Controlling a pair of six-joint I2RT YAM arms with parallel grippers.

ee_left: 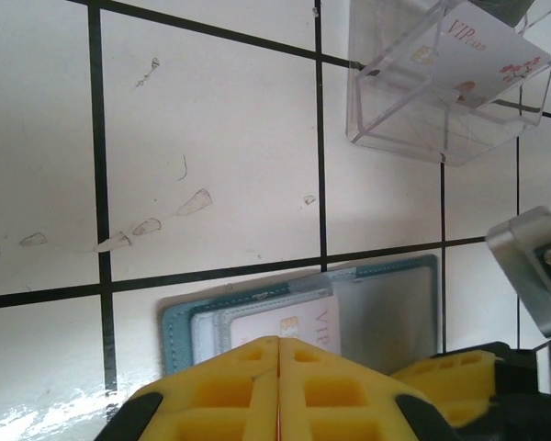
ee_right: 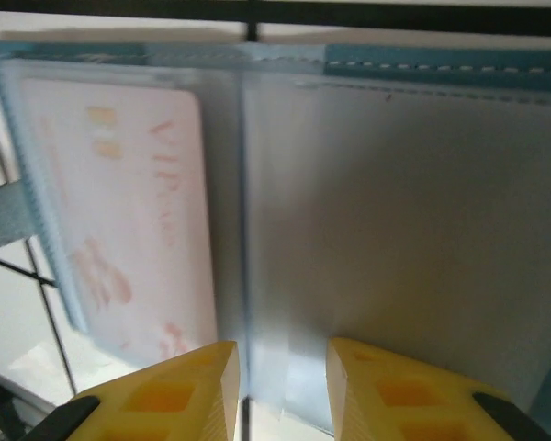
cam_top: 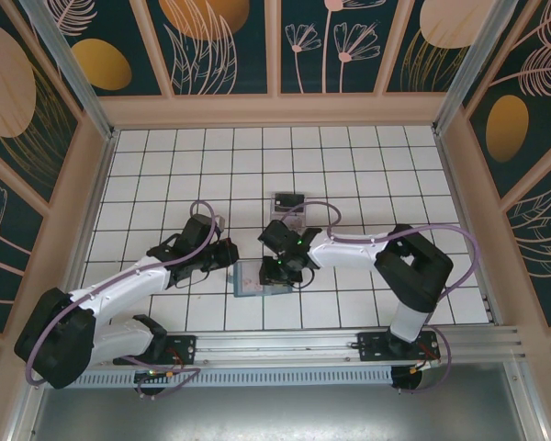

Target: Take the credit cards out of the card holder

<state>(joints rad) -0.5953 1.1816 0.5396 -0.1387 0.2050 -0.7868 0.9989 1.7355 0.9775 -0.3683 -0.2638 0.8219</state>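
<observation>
**Both arms bent in over the open card holder**

From above, the two arms reach inward from their bases and meet near the middle of the tiled table (cam_top: 165, 165). The left arm lies low with its elbow far out to the left. Its left gripper (cam_top: 228, 255) points right, just beside the card holder (cam_top: 253, 281). The right arm folds back sharply at the elbow, and the right gripper (cam_top: 280, 268) hangs over the holder's top edge. A clear tray (cam_top: 277, 197) stands a little beyond them.

The left wrist camera shows what the overhead view cannot. The left gripper (ee_left: 278, 386) is clenched, its yellow fingers pressed flat together above the table beside the left edge of the card holder (ee_left: 386, 312). They do not pinch that edge. The holder lies open, with a pale credit card (ee_left: 298, 328) tucked in its left pocket. In the clear tray (ee_left: 395, 138) a second card (ee_left: 482, 50) rests tilted (it carries the same pinkish VIP print).

The right wrist camera looks straight down on the card holder (ee_right: 422, 230). The right gripper (ee_right: 282, 390) is released, with a narrow gap between its fingers. It sits astride the centre fold at the holder's near edge. The credit card (ee_right: 119, 211) sits fully inside the clear sleeve to the left of the fold.
</observation>
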